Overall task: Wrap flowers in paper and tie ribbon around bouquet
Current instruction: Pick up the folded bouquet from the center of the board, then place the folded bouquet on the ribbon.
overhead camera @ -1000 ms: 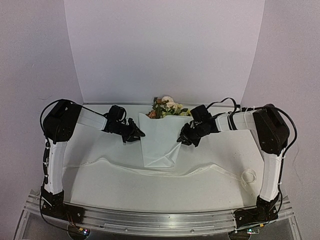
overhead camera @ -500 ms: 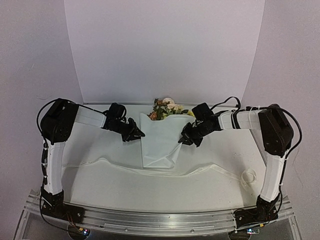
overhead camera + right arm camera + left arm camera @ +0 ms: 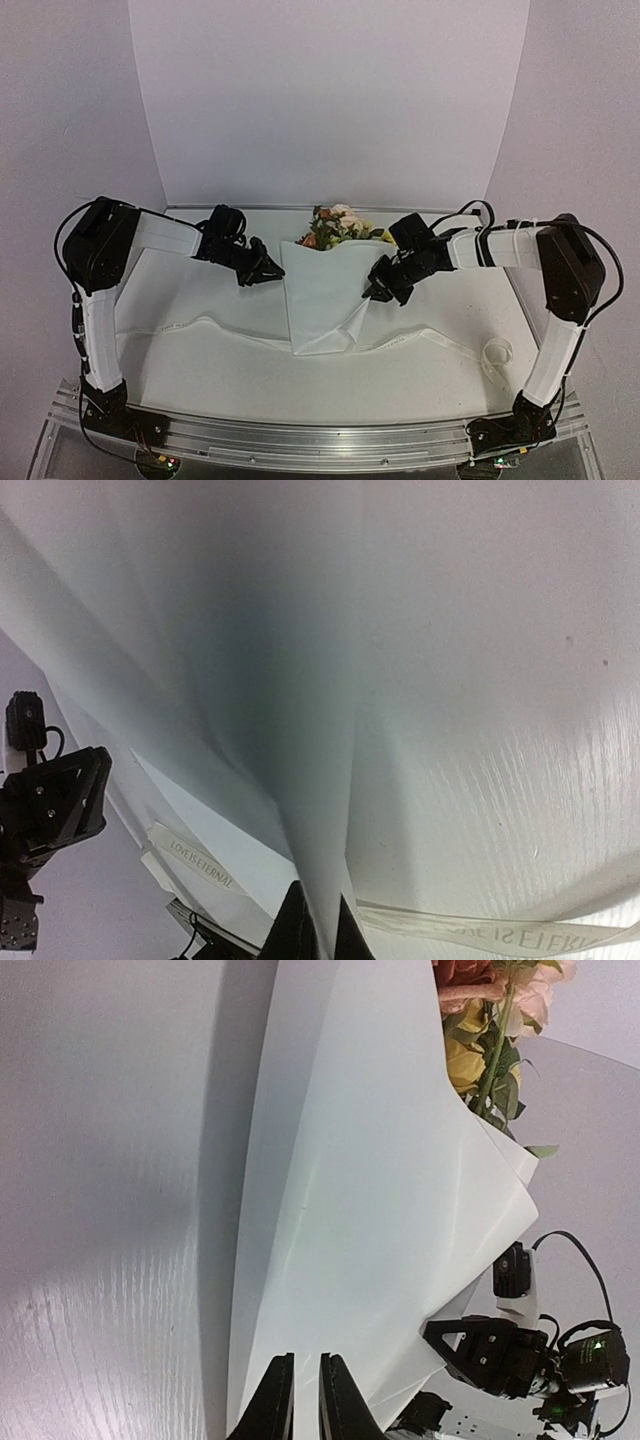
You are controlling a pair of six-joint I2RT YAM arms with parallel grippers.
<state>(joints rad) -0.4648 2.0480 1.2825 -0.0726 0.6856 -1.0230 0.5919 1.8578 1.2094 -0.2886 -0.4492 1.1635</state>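
Likely thin, floppy, crease-prone: the paper (image 3: 318, 295) is clamped at its fold by right pincer (image 3: 318, 915); left pincer (image 3: 305, 1365) is nearly shut.

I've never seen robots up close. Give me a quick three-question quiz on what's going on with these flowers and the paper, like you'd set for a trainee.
1. True or false: in the overhead view, the flowers stick out of the upper end of the paper.
2. What is the right claw pinching? A) a flower stem; B) the paper's edge; C) nothing at all.
3. Fill in: the ribbon is printed with "LOVE IS ____".
Key: 1 true; 2 B; 3 ETERNAL.
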